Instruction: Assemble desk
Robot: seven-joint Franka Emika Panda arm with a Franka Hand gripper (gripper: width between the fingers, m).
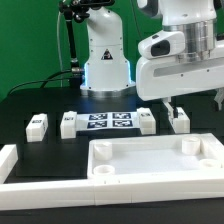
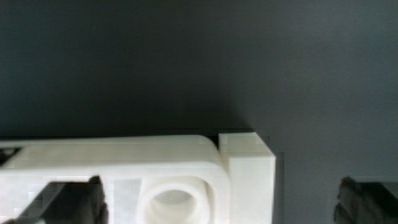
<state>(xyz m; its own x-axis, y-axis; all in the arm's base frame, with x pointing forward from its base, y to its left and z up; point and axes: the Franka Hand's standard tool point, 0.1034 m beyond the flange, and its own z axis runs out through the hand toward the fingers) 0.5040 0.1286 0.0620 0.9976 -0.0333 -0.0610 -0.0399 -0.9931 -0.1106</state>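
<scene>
The white desk tabletop (image 1: 140, 160) lies flat at the front of the table, rim up, with round corner sockets. Several square tagged legs stand in a row behind it: one at the far left (image 1: 37, 124), one (image 1: 69, 123) and another (image 1: 147, 122) beside the marker board, and one on the exterior view's right (image 1: 179, 120). My gripper (image 1: 195, 102) hangs open and empty above the tabletop's far right corner. In the wrist view the gripper (image 2: 217, 205) straddles a tabletop corner (image 2: 249, 165) with its socket (image 2: 169, 200), a dark finger (image 2: 63, 200) on either side.
The marker board (image 1: 108, 122) lies between the middle legs. A long low white border bar (image 1: 100, 195) runs along the front edge and turns up the left side (image 1: 10, 160). The robot base (image 1: 105, 60) stands at the back against a green backdrop.
</scene>
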